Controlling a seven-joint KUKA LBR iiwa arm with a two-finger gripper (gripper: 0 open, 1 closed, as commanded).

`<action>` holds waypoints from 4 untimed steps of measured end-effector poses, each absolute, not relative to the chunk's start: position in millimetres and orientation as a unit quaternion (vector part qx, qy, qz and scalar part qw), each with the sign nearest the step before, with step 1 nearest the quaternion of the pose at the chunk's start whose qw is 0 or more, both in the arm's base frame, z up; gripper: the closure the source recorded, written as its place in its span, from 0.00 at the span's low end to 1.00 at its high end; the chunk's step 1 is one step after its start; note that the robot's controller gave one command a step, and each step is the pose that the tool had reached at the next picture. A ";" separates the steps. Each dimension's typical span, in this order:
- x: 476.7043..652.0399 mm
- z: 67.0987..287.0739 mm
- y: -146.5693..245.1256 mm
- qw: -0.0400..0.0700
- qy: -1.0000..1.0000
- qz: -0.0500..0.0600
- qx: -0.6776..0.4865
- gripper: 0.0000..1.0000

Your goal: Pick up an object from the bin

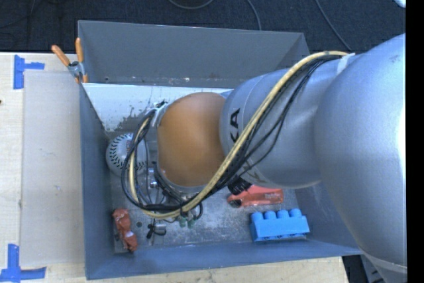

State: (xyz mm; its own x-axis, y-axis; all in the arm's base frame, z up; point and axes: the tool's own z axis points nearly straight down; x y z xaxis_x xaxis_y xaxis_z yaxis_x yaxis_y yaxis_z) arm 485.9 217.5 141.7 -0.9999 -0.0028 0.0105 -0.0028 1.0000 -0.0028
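Observation:
My gripper [161, 194] is low in the left half of the bin, largely covered by the orange dome and looped cables on the wrist. A round grey-white vented disc [118, 152] lies just to its left, against the bin's left wall. A small reddish-brown lumpy thing [123, 231] sits in the front left corner, below and left of the gripper. A small dark piece [156, 230] lies on the floor right under the gripper. To its right lies a red-orange tool-like thing [257, 196], partly under the arm.
A blue studded brick [279, 224] lies by the front wall at the right of the floor. The thick silver arm covers the right and middle of the bin. Bare speckled floor shows along the front, between the dark piece and the brick.

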 end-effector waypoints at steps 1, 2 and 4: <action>488.1 146.0 216.3 0.002 -1.000 0.000 -0.001 0.00; 508.5 73.8 246.0 0.004 -0.999 0.001 0.052 0.00; 482.2 107.6 245.1 0.003 -0.965 0.000 0.261 0.00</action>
State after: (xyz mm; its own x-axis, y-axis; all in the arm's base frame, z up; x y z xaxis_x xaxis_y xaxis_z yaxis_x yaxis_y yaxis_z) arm 482.2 245.1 107.6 -0.8633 -0.5046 0.0064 -0.5046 0.8634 0.0018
